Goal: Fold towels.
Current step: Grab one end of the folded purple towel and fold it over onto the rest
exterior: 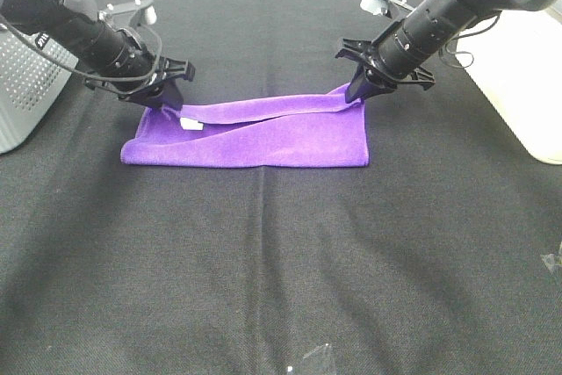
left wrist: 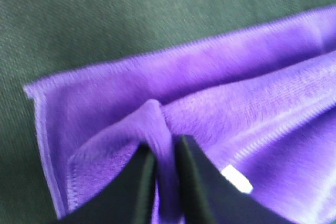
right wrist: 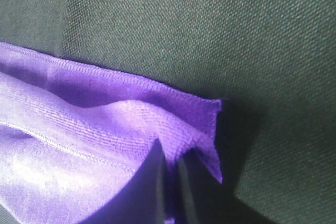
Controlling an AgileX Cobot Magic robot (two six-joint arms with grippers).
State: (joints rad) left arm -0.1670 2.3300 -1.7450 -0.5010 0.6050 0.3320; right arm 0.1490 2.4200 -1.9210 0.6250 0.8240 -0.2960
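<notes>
The purple towel (exterior: pixel 263 138) lies folded in half on the black cloth, its fold towards the front. Its far edge is lifted at both back corners. My left gripper (exterior: pixel 167 94) is shut on the towel's back left corner; in the left wrist view its fingers (left wrist: pixel 137 187) pinch a fuzzy ridge of towel (left wrist: pixel 210 114), with the white tag (left wrist: pixel 236 178) beside them. My right gripper (exterior: pixel 362 90) is shut on the back right corner; in the right wrist view the fingers (right wrist: pixel 157 182) pinch the hemmed corner (right wrist: pixel 202 129).
A grey perforated box (exterior: pixel 26 85) stands at the left edge behind my left arm. A cream-white container (exterior: pixel 527 68) stands at the right edge. A black cloth (exterior: pixel 281 270) covers the table in front of the towel.
</notes>
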